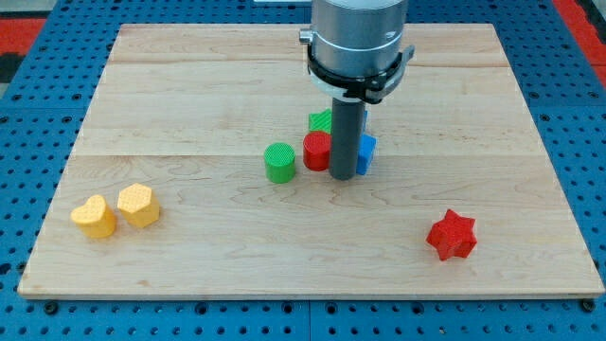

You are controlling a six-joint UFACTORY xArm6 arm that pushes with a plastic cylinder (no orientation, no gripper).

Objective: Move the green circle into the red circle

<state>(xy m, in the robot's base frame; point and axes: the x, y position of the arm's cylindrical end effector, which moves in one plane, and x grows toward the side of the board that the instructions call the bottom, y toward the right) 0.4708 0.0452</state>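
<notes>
Upright over mid-board, my tip (pixel 343 176) stands touching the red circle (pixel 316 151) on its right; the green circle (pixel 279 162) sits just left; the rod ends bare, nothing held.

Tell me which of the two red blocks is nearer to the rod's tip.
The red circle, touching the left side of my tip. The red star lies far away, toward the view's bottom right.

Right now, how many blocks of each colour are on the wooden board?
Green: 2, the green circle and a green block partly hidden at the back
Red: 2, the red circle and the red star
Yellow: 2, the yellow heart and the yellow hexagon
Blue: 2, two blue blocks partly hidden behind the rod
Total: 8
My tip sits just right of the red circle.
</notes>
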